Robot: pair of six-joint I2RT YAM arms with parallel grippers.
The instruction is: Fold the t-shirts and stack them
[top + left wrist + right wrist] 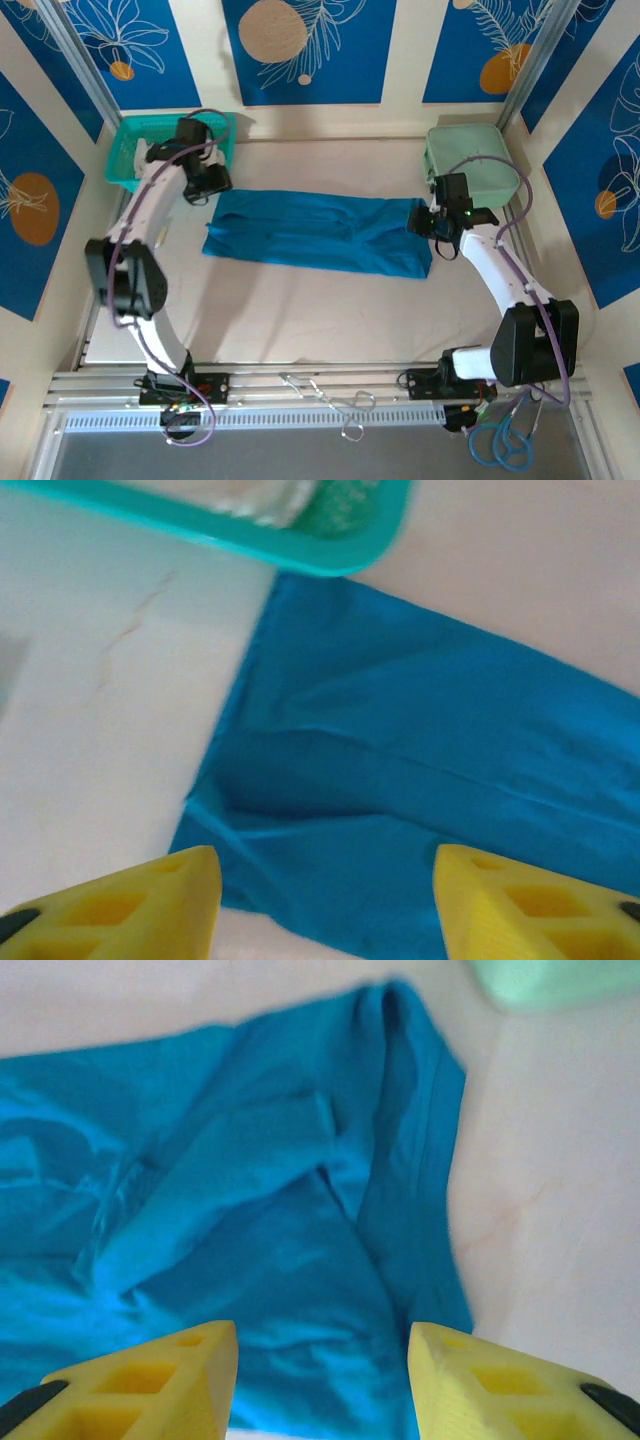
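T-shirt: deep teal-blue, thin soft cloth with no print. It is folded into a long flat band on the desk, with one short end below each set of fingers.
Cloth surface: shallow creases and a long fold ridge at the left end; looser, rumpled overlapping layers at the right end.
Left fingers: yellow wedge-shaped blocks with hollow cells, spread wide with nothing between them. The band's corner lies below the gap.
Right fingers: same yellow wedges, also spread wide and empty, above the rumpled end.
Teal basket: rigid plastic with a rounded corner, just beyond the left fingers.
Pale green bin: smooth and round-cornered, beyond the right fingers, apart from the cloth.
Desk: pale, matt, faintly streaked.
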